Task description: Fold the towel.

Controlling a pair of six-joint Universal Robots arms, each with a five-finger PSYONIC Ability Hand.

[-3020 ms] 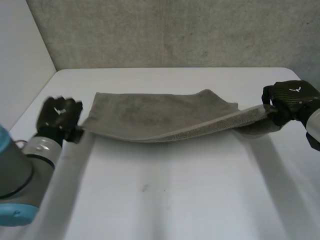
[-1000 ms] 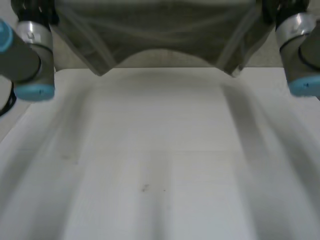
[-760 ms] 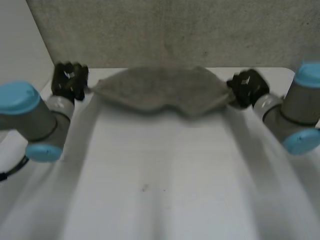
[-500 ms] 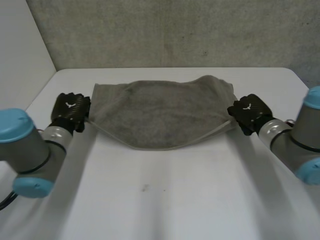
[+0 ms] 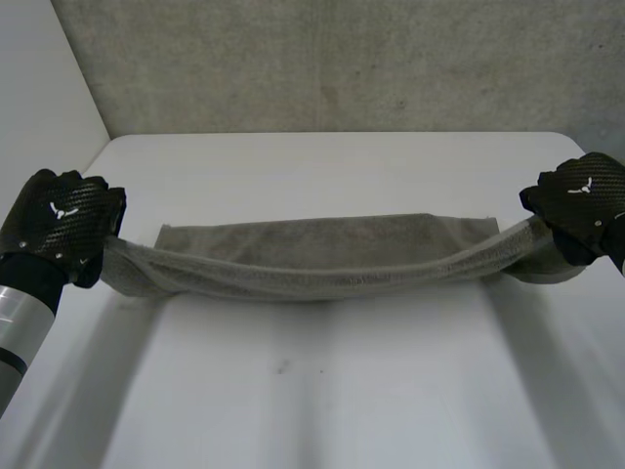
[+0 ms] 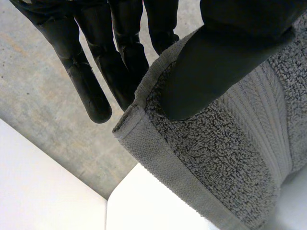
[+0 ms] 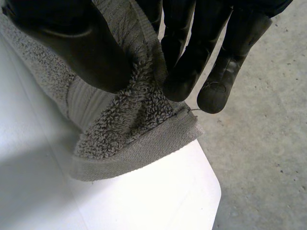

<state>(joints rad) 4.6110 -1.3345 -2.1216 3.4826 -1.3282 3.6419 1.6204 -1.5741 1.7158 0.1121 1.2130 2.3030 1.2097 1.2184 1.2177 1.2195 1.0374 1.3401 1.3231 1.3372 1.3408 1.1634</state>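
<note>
Towel (image 5: 322, 256) stretches from the left hand (image 5: 61, 223) to the right hand (image 5: 581, 200), its middle sagging onto the table (image 5: 322, 391). Each hand is clamped on an end corner, thumb pressing the cloth against the fingers, both ends raised off the table.

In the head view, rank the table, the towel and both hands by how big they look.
1. table, by far the largest.
2. towel, stretched between the hands.
3. left hand and right hand: about alike. The left looks slightly bigger but may just be nearer the camera, so I won't rank them.
</note>
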